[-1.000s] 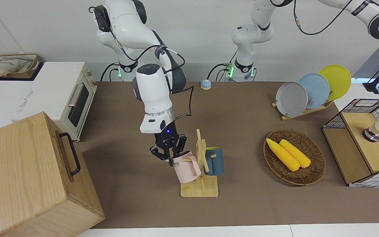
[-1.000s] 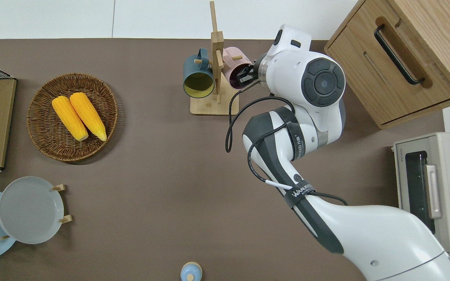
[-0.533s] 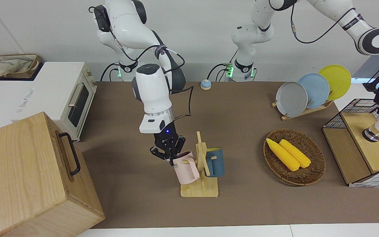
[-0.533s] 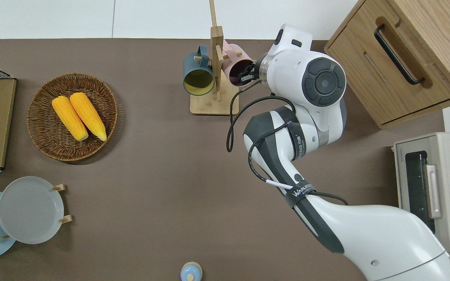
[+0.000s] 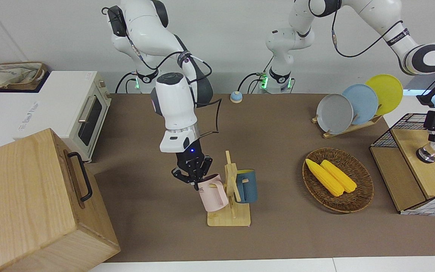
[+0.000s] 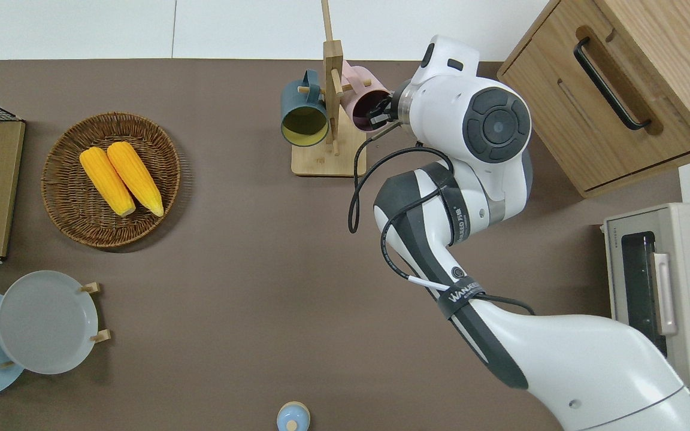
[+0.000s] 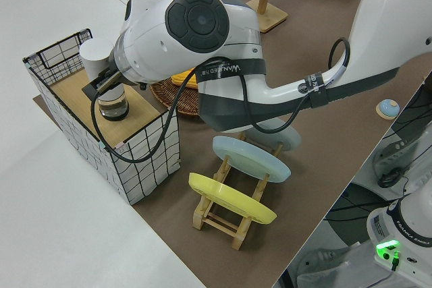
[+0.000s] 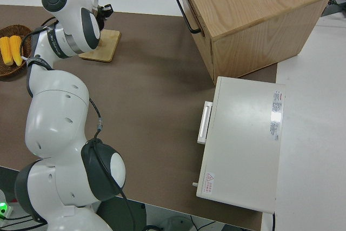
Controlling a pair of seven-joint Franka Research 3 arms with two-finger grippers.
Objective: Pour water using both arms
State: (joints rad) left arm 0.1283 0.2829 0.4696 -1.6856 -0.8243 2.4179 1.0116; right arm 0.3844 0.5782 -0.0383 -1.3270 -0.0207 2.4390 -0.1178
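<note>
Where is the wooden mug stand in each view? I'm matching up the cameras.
Front: wooden mug stand low, near centre.
Overhead: top centre.
Left side: top edge.
Right side: upper corner, partly hidden.
Shared landmark: corn basket, toward the left arm's end.

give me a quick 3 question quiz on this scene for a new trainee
1. True or false: the right gripper is at the rim of the pink mug on the wooden mug rack.
2. Which item lies in the wicker basket? A) plates B) corn cobs C) a mug
3. Fill in: the mug hanging on the rack beside the pink one is dark ____.

Key:
1. True; its fingers straddle the rim.
2. B
3. blue
</note>
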